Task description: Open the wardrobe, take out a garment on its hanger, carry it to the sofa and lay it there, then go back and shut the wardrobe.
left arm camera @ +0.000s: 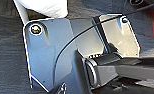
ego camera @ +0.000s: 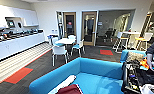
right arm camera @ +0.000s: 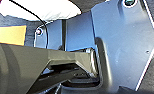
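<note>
Blue sofa (ego camera: pixel 93 75) stands in front of the robot, and the garment (ego camera: pixel 68 88), dark red with one white sleeve, lies at its near edge, long axis slanting toward the back. Whether either gripper is open or closed, I cannot tell.

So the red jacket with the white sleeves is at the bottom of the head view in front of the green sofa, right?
Not quite: the sofa is bright blue, not green. The head view shows it. The rest holds: the jacket, dark red with a white sleeve, is at the bottom edge of that view, in front of the sofa's seat.
</note>
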Available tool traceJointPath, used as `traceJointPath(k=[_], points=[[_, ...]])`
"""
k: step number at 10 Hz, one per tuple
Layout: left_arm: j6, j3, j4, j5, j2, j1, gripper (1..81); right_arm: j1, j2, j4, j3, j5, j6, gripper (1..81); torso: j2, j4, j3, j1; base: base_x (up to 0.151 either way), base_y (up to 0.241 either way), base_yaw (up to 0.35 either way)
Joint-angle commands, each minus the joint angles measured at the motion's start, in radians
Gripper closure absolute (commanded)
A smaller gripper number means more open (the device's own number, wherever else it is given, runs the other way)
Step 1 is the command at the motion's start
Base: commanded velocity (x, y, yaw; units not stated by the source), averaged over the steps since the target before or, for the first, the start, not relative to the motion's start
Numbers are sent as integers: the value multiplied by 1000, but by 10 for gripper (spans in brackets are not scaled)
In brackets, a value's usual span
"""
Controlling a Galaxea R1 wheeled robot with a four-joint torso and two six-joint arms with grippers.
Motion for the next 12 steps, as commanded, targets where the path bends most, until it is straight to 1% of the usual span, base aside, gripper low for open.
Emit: traceJointPath(k=[1,9,12], points=[[-2,-3,3,39,2,-47,10,31,6,-5,0,-45,-1,10,0,0,0,1,-90,0,0],[-1,-4,6,41,19,-40,10,31,9,-7,0,-45,-3,10,-1,0,0,1,-112,0,0],[-1,-4,6,41,19,-40,10,31,10,-7,-3,-45,-3,10,-1,0,0,1,-89,0,0]])
